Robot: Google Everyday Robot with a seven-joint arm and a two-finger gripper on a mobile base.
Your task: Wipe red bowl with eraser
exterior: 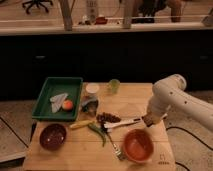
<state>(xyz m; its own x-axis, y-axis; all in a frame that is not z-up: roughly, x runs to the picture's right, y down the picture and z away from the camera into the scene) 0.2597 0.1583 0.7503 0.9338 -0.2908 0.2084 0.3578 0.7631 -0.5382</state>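
The red bowl (pixel 138 145) sits upright at the front right of the wooden table (pixel 135 102). My gripper (pixel 147 120) hangs from the white arm (pixel 170 92) just above and behind the bowl's far right rim, beside the end of a white-handled utensil (pixel 121 123). A small dark block shows at the gripper's tip; it may be the eraser (pixel 146 119), and I cannot tell whether it is held. Nothing lies inside the bowl.
A maroon bowl (pixel 53 136) is at the front left. A green tray (pixel 73 83) holds a white cloth and an orange ball. A green cup (pixel 114 86), a white cup (pixel 92 89), a dark food pile (pixel 107 118), a yellow item (pixel 81 124), a green pepper (pixel 98 133) and a fork (pixel 115 148) lie mid-table.
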